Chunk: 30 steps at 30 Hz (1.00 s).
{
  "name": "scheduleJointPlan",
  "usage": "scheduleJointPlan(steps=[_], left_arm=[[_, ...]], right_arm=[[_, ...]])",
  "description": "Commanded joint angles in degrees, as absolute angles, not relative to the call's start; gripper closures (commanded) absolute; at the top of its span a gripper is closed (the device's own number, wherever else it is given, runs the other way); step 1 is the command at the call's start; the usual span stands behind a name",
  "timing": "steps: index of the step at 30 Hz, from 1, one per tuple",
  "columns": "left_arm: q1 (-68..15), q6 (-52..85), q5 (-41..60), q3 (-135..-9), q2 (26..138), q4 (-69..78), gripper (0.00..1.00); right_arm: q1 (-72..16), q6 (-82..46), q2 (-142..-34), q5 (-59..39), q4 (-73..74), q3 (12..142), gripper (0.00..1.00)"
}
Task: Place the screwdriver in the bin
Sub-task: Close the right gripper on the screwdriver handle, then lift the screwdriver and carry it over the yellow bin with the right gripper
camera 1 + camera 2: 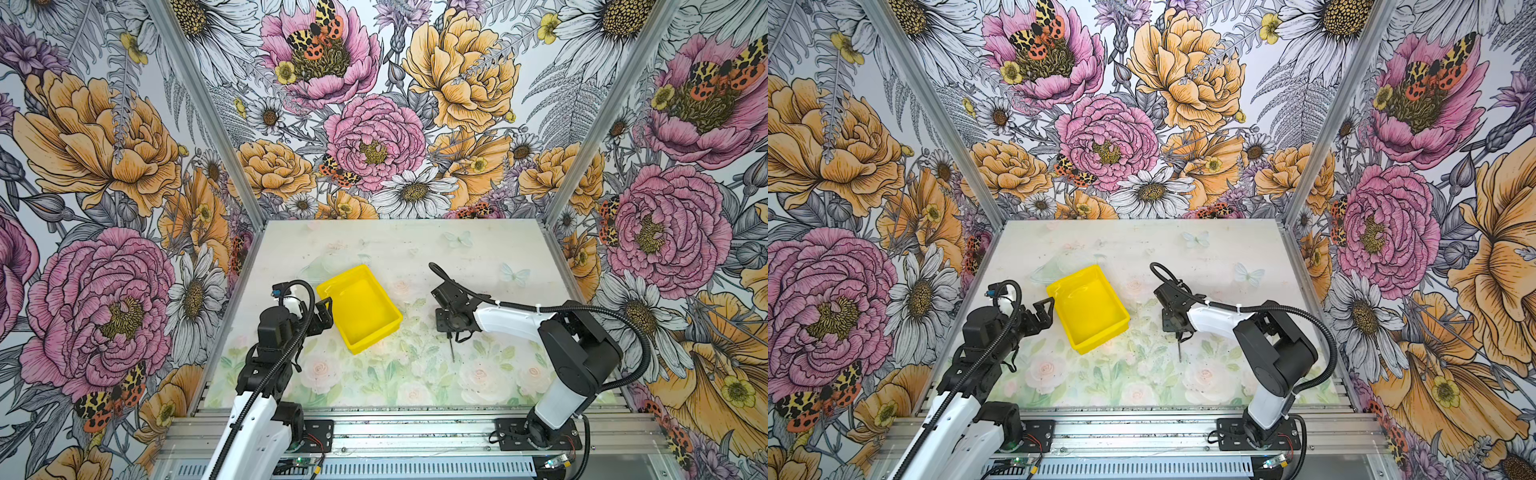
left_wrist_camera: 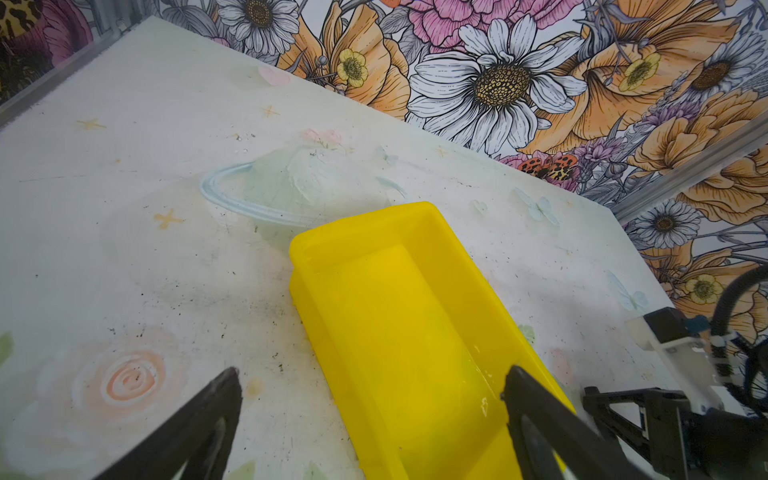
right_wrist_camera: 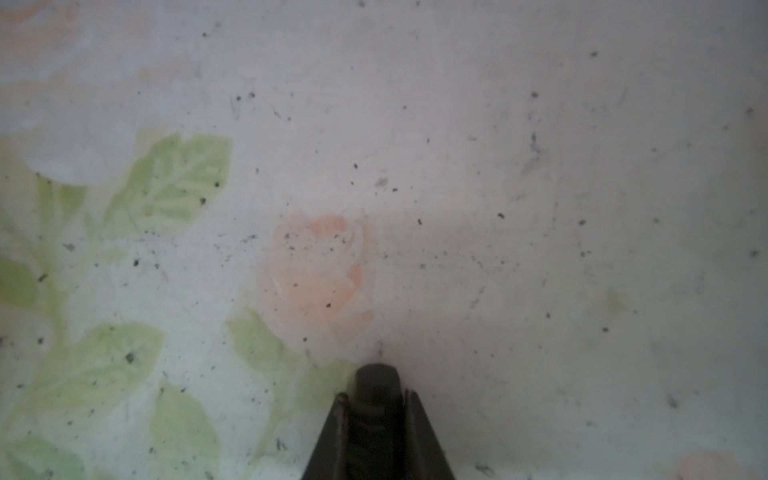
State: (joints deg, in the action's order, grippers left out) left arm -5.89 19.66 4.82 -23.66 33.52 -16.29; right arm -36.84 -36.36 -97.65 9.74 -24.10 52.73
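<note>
The screwdriver (image 1: 451, 348) is out on the counter (image 1: 490, 249), to the right of the bin (image 1: 376, 336) and well apart from it, so nowhere near in it yet. The right jaws are clamped together on its black handle: the right wrist view shows the ribbed handle (image 3: 376, 399) squeezed between them. In both top views the thin silver shaft (image 1: 1179, 351) pokes out from under the jaws toward the front of the counter. Whether the tip rests on the surface or hangs just above it, I can't tell.

To my eye this is the grasping step, with the hold made and the carry not begun. Next the right arm (image 1: 511, 320) would need to lift straight up, swing left and clear the bin's right wall, with enough height that the trailing shaft doesn't catch the rim. Then it can lower over the middle and let go. A handle that slim could twist in the grip, so a gentle move seems wise.

The yellow bin sits skewed on the counter and is empty. The left wrist view shows only its bare, smooth floor (image 2: 386, 332). The left jaws stand wide apart at its left wall, toward the far left corner, one side over the inside and the other out over the counter. I can't make out whether they touch it.
</note>
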Motion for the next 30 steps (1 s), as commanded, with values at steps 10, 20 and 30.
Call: scheduleJointPlan(steps=[10, 20, 30], left_arm=[[-5.98, 22.77, 7.23, -23.43, 32.44, -15.47, 0.01], [-7.32, 24.91, 8.22, -22.94, 31.29, -15.34, 0.01], [-9.68, 27.35, 7.42, -22.28, 29.24, -15.21, 0.01]], right_arm=[[-37.35, -32.30, -91.16, 4.51, -25.45, 54.87, 1.00], [-39.65, -27.40, -88.82, -2.31, -25.58, 66.59, 1.00], [-43.50, -30.16, -98.02, -5.95, -25.40, 80.38, 1.00]])
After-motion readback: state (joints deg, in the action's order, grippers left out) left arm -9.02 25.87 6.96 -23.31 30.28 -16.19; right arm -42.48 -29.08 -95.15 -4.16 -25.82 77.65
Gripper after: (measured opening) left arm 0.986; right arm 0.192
